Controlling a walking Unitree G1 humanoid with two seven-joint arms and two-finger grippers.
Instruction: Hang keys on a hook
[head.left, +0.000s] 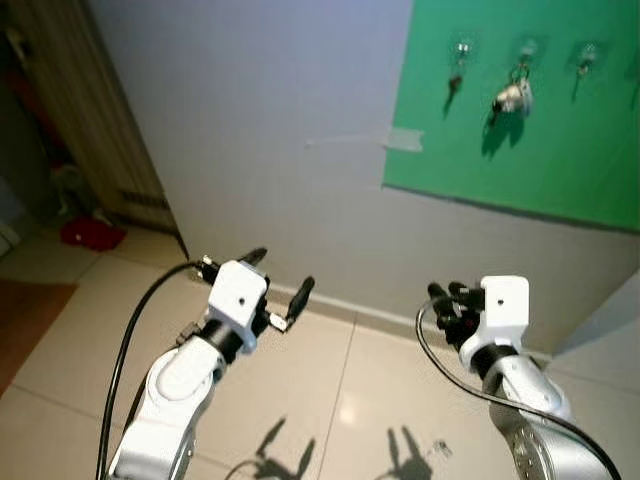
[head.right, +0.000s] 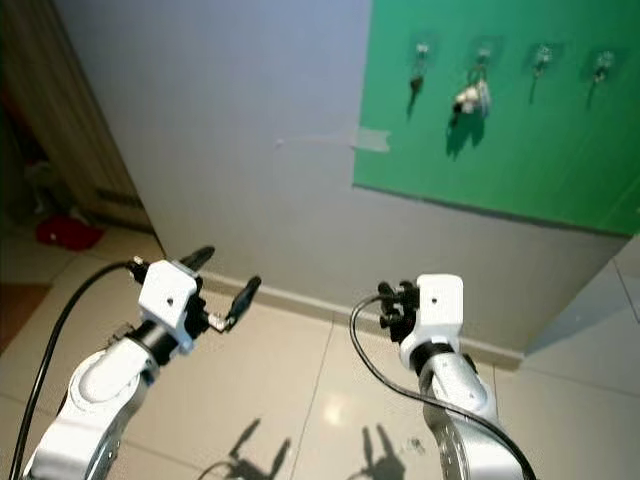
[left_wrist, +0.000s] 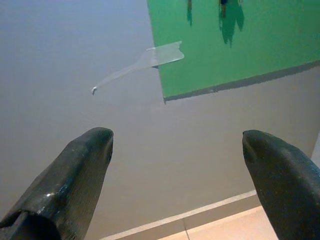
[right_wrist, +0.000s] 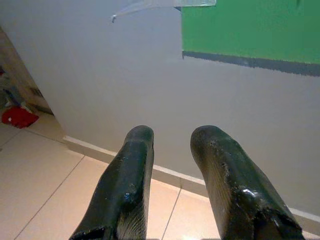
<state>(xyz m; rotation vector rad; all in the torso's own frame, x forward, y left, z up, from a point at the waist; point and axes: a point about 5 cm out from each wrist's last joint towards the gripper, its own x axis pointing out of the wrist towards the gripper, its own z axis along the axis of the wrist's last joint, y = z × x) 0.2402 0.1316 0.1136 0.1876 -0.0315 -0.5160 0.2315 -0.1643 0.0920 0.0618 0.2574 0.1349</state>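
One green rectangular board hangs on the grey wall, and along its top edge sit four small clear hooks. One pale bunch of keys hangs there; a dark bit under the leftmost hook may be a second, too blurred to tell. One strip of clear tape crosses the board's left edge. One red heap lies on the floor.

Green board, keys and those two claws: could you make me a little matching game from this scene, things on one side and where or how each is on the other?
Things:
1. keys
2. left gripper
3. right gripper
4. red cloth

States:
A. fingers spread wide, holding nothing
B. lying on the floor by the wooden door
C. hanging from a hook on the green board
D. fingers close together, holding nothing

Pairs: 1-C, 2-A, 3-D, 4-B
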